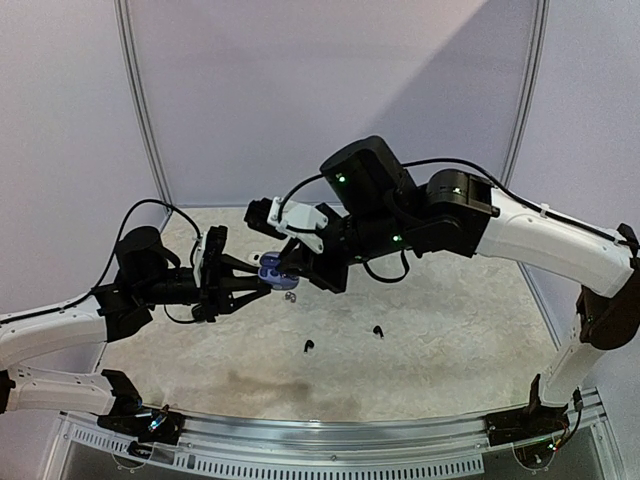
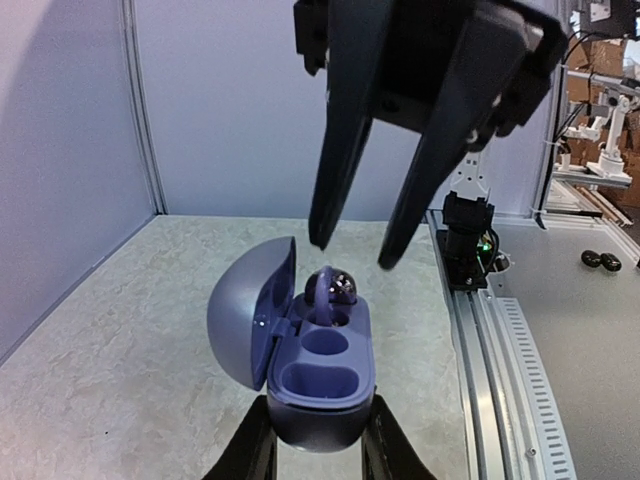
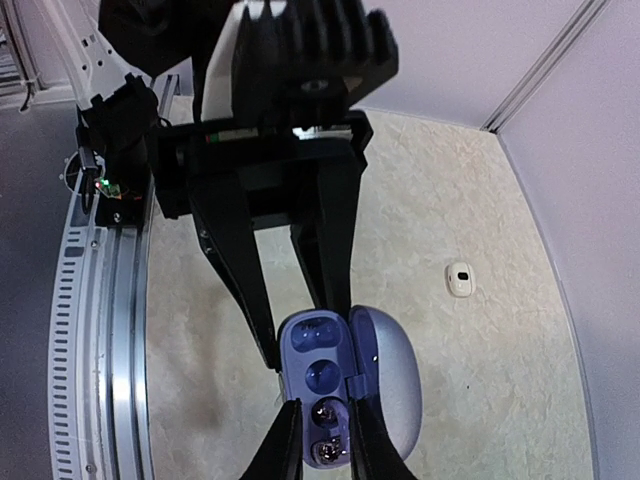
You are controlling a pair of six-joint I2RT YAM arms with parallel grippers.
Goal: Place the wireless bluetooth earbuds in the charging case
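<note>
Left fingers (image 2: 243,452): clamped on the base of the open case (image 2: 318,395), its lid (image 2: 243,312) swung aside. Right fingers (image 2: 340,140): a little apart, gripping nothing, tips just above the grey bud (image 2: 336,286). Grey bud: upright in the socket farthest from the left fingers.

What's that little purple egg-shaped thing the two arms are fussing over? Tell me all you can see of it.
It is a small pebble-shaped case of smooth lilac-blue plastic, gripped on its two sides by the left arm's jaws. Its domed lid stands hinged open to one side. Inside are moulded hollows: a shiny silvery earbud sits in the far one, and the nearer ones show empty. The right arm's jaws hang slightly apart just over that bud.
</note>
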